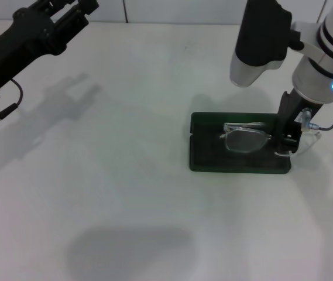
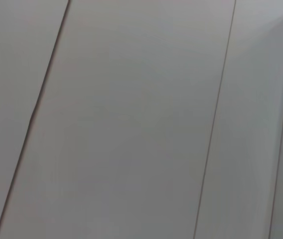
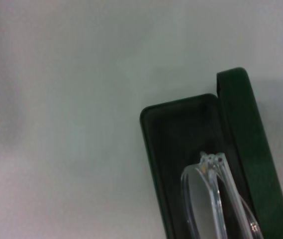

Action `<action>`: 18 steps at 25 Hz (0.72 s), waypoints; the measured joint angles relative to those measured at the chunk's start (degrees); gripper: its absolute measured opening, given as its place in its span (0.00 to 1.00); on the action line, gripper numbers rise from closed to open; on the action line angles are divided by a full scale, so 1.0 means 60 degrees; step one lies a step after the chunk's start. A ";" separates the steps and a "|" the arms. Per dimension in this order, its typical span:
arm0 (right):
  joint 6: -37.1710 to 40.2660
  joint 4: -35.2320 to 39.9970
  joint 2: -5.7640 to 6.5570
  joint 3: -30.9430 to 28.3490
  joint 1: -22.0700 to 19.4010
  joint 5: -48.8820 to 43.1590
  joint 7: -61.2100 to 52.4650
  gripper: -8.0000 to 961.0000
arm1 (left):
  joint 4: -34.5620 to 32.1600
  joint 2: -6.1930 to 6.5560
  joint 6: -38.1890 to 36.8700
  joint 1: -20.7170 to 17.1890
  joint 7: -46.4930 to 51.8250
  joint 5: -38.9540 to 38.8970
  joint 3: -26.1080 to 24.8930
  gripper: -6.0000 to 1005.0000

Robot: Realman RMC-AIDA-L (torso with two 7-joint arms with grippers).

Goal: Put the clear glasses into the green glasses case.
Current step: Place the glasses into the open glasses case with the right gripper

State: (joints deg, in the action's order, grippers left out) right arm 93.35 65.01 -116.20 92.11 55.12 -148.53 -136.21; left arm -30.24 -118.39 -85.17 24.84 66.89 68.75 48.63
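Placing step, we reckoned. Right gripper low at case right end, jaws pinched on glasses, which hung over open tray, one end past rim. Next: lower flat, then let go. Left gripper parked far off, jaws: couldn't tell.

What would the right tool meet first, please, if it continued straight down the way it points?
Probably the case: the right tool points down at its right end, holding the glasses just above the lining. Depth is unclear.

You face a plain test bench, likely a lab. A bare white table meets pale wall panels behind it.
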 joint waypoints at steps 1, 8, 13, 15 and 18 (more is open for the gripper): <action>-0.0062 0.0000 0.0001 0.0052 0.0003 0.0018 -0.0006 0.18 | 0.0000 -0.0013 0.0000 0.0004 0.0000 0.0000 -0.0001 0.66; -0.0420 -0.0039 0.0002 0.0169 -0.0035 0.0371 -0.0015 0.18 | 0.0009 -0.0027 0.0000 0.0001 -0.0010 0.0000 -0.0040 0.66; -0.0488 -0.0280 0.0003 0.0390 -0.0005 0.0529 -0.0018 0.19 | 0.0016 -0.0032 0.0000 0.0005 -0.0018 -0.0002 -0.0050 0.66; -0.0580 -0.0383 0.0002 0.0588 0.0018 0.0612 -0.0029 0.19 | 0.0015 -0.0049 0.0000 0.0005 -0.0023 -0.0003 -0.0049 0.66; -0.0814 -0.0397 0.0001 0.1034 0.0031 0.0602 -0.0175 0.19 | 0.0016 -0.0049 0.0000 0.0006 -0.0023 -0.0003 -0.0039 0.66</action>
State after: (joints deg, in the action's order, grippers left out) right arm 88.46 62.63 -116.19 98.32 55.31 -144.91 -137.26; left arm -30.14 -118.68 -85.17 24.87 66.75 68.73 48.39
